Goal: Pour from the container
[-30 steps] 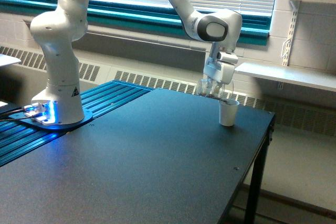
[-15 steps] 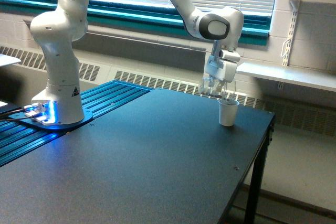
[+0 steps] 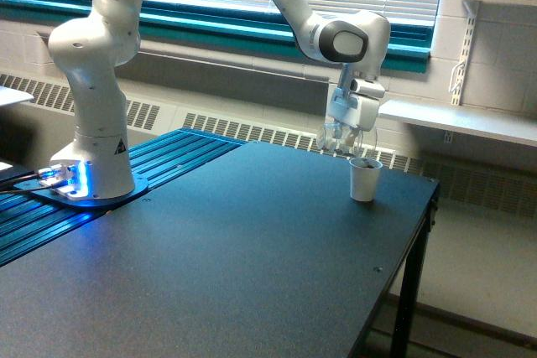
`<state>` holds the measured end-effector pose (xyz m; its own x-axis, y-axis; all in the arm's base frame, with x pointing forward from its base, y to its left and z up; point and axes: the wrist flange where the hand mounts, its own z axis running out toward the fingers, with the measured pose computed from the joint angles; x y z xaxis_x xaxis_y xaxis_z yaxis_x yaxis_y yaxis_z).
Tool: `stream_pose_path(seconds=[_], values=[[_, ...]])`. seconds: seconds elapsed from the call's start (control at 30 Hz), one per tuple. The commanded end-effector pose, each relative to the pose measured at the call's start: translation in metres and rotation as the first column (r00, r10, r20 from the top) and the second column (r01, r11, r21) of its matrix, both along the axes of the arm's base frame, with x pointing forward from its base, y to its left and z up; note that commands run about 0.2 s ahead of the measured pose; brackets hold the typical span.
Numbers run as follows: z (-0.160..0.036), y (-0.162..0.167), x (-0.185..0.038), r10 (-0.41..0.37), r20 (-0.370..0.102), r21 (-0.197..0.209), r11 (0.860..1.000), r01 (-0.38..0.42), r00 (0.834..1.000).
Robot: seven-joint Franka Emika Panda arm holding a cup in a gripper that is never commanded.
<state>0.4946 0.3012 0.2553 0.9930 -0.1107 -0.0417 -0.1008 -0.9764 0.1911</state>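
clear container, see-through, tilted in gripper

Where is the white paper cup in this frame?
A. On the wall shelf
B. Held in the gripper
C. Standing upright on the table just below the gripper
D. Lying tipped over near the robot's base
C: the white paper cup stands upright on the black table, just under the gripper.

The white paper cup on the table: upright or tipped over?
Upright. The white paper cup stands on its base on the table, rim facing up.
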Motion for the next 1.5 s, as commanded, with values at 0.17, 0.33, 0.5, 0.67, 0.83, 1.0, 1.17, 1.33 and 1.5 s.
stream_pose_path(seconds=[0.17, 0.33, 0.5, 0.67, 0.83, 1.0, 1.17, 1.33, 1.5], values=[[0.0082, -0.003, 0.0063, 0.019, 0.006, -0.01, 1.0, -0.019, 1.0], [0.0075, -0.0051, 0.0049, 0.029, -0.005, -0.017, 0.999, -0.029, 1.0], [0.0092, -0.0073, 0.0051, 0.034, -0.008, -0.022, 0.999, -0.034, 0.999], [0.009, -0.0067, 0.0032, 0.047, -0.019, -0.028, 0.998, -0.048, 0.999], [0.0108, -0.0049, 0.0039, 0.058, -0.022, -0.031, 0.998, -0.059, 0.998], [0.0119, -0.0025, 0.005, 0.072, -0.028, -0.033, 0.997, -0.073, 0.997], [0.0127, -0.0016, 0.0067, 0.076, -0.032, -0.032, 0.997, -0.077, 0.997], [0.0133, -0.0019, 0.008, 0.081, -0.035, -0.033, 0.996, -0.082, 0.996], [0.0128, -0.0016, 0.0078, 0.083, -0.038, -0.033, 0.996, -0.084, 0.996]])
